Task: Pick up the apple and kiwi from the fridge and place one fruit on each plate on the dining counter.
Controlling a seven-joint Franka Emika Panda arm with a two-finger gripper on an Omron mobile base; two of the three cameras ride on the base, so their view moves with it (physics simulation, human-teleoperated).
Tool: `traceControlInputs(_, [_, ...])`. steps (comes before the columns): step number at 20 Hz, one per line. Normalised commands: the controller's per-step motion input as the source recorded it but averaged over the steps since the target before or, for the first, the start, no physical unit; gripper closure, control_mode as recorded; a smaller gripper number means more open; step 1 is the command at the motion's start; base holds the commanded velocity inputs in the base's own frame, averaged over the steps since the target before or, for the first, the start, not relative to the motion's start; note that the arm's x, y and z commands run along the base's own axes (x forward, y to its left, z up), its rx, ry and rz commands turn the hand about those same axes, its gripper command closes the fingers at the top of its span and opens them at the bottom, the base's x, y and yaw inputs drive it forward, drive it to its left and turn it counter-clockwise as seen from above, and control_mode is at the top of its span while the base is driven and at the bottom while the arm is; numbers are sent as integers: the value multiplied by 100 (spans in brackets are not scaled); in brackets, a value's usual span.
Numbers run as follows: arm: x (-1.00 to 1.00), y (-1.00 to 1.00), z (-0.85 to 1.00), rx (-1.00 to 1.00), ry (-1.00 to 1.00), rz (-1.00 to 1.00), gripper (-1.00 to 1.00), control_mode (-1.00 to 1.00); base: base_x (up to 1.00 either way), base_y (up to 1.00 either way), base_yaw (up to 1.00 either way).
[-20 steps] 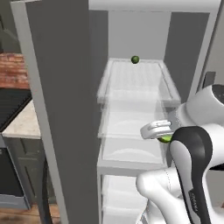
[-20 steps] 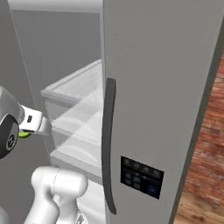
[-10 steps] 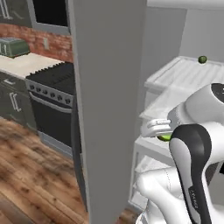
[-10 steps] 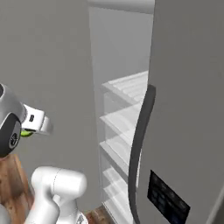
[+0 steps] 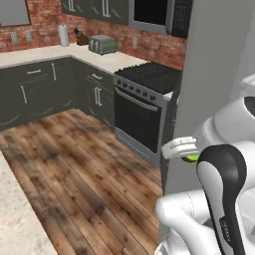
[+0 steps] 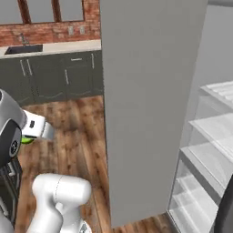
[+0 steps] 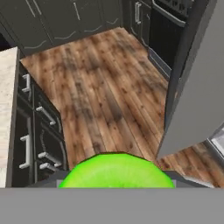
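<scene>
Shift: base has swung away from the fridge (image 6: 150, 109); wood floor (image 5: 79, 164) faces me now.
Counter: beige edge (image 7: 8, 113), far left.
Hand: my gripper (image 5: 191, 158) pinches the kiwi (image 7: 116, 171), carried centrally.

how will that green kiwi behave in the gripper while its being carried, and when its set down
The kiwi looks smooth and round, so it could slip between the fingers of the gripper if the base jolts. Small as it is, it is probably light. Set down, it may well rest steady, having a flat cut side.
</scene>
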Motion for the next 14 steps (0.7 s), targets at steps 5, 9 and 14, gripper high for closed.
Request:
traceControlInputs(5, [0,0,0,0,0,0,100,100,22,100,58])
traceControlInputs(9, [0,0,0,0,0,0,100,100,91,34,46])
traceControlInputs(14, [0,0,0,0,0,0,100,100,100,-10,10])
